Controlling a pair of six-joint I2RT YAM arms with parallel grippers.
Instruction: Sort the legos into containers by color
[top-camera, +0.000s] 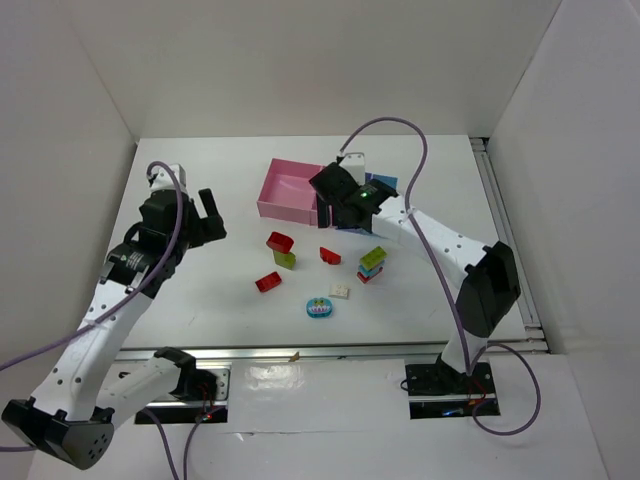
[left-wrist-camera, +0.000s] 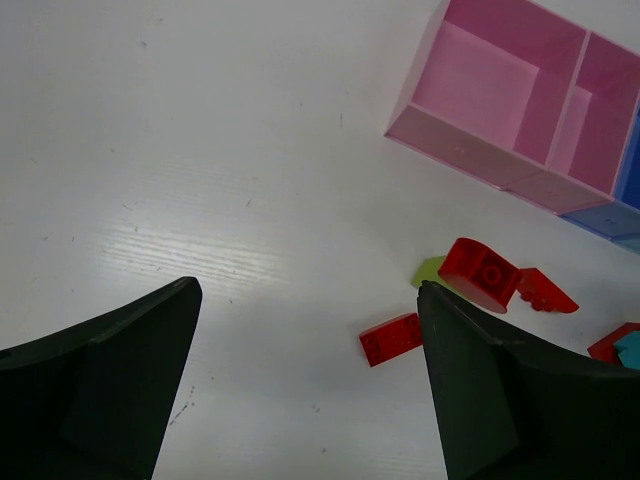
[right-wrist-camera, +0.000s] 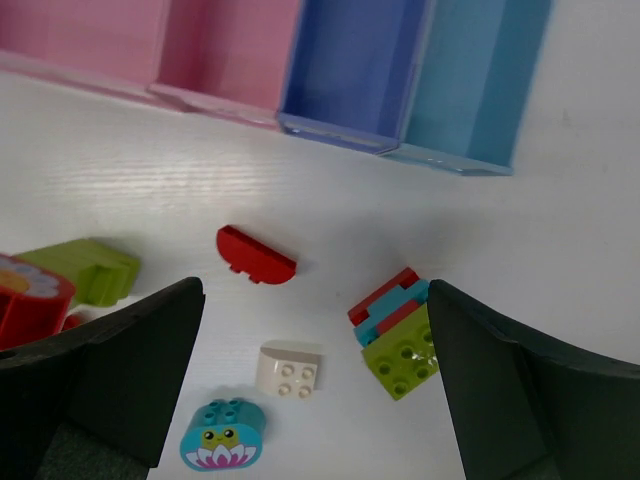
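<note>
The red curved brick (right-wrist-camera: 256, 255) lies loose mid-frame on the surface, near the teal brick (right-wrist-camera: 224, 435) and below the pink bin (top-camera: 285, 195). The right jaws and left jaws are wide open and empty. Next is probably a pick-up: the right jaws drop down and pinch the red brick.

No words, numbers or brand marks can be read on anything here. The only printed marks are pictures. The teal brick (right-wrist-camera: 223, 433) on the counter (right-wrist-camera: 120, 190) carries a small face with two eyes above a pink flower. The red brick (right-wrist-camera: 30, 300) at the left edge of the right wrist view shows part of a pale-petalled flower with an orange middle. Neither bears any lettering.
</note>
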